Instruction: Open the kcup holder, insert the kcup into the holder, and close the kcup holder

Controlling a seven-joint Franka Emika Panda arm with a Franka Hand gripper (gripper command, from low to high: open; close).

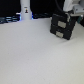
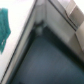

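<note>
We see the kcup holder [image 1: 63, 26] toward the exterior view's right, in the far part of the pale worktop [image 1: 35, 57], a black boxy unit that looks tilted, with light rectangular marks on the face turned toward the camera. The arm [image 1: 73, 7] comes down from the upper edge on the exterior view's right and meets the holder at its upper far corner; the pincer itself is lost in the blur there, so we cannot tell whether it is released, clenched or grasping anything. Near the exterior view's left, at the back of the worktop, stands the white base column of a robot arm, running up out of the picture, well apart from the holder, with a small bluish glow at its base. In the wrist view we look very closely at a dark surface [image 2: 47, 62] with a paler slanted edge [image 2: 30, 35] running across it, which we take to be part of the holder, though the picture is too blurred to say which part. A teal patch [image 2: 4, 27] shows at one side of that view, and a light boxy shape [image 2: 75, 17] at the opposite corner; we cannot tell what either is. We cannot make out the kcup in either view.
</note>
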